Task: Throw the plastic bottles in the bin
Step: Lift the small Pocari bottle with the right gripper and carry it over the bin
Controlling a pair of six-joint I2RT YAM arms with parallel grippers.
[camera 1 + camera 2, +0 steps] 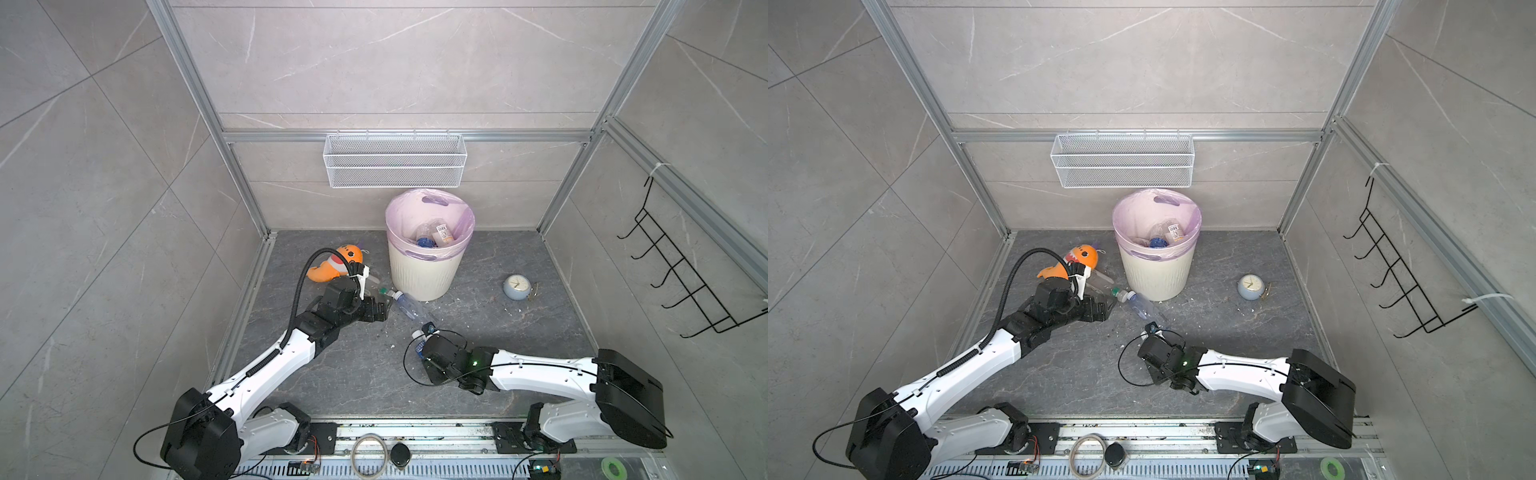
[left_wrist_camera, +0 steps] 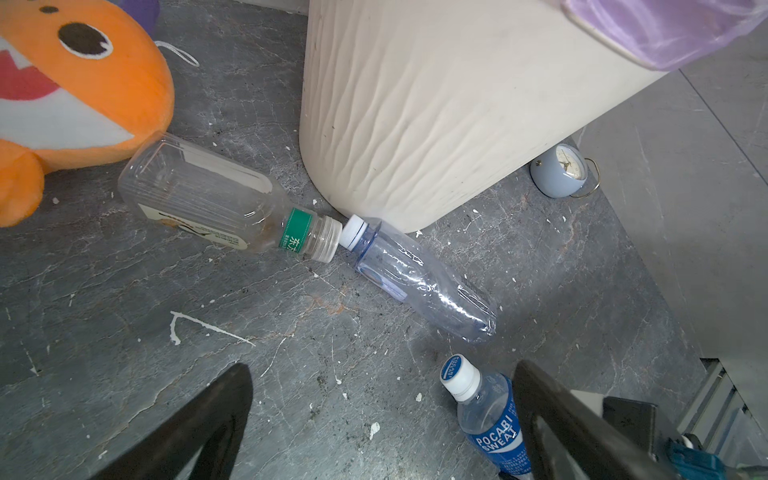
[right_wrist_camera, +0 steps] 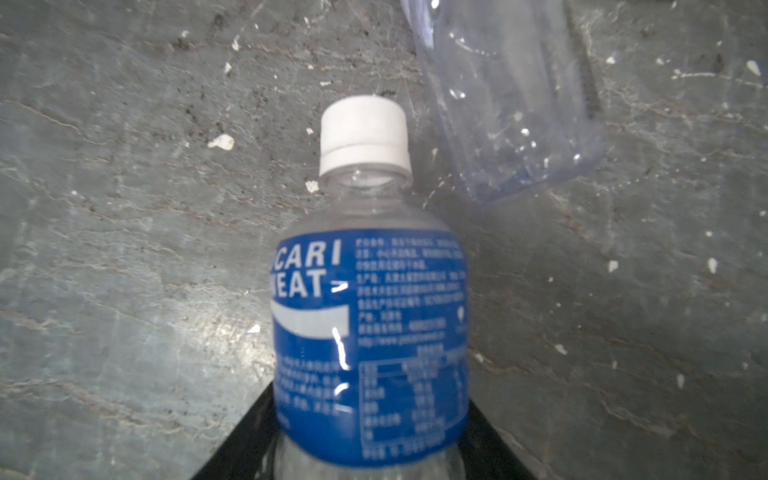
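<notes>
Bottles point(image 1: 432, 239) are seen inside the bin point(image 1: 424, 270); a green-banded bottle point(image 2: 216, 199) and a clear bottle point(image 2: 424, 282) are laid cap to cap at its foot. Near them the left gripper point(image 2: 382, 368) is held spread wide. Slightly further from the bin, a blue-labelled bottle point(image 3: 370, 332) is pinched by the right gripper point(image 3: 370, 399).

Both top views: bright, flat overhead light, only faint soft shadows on the floor point(image 1: 374, 374); wide-angle splay, frame rails point(image 1: 193, 83) lean outward at the edges. Left wrist view sharp. Right wrist view: blue-labelled bottle point(image 3: 370, 345) soft, fine print smeared, pale glare on floor beside it.
</notes>
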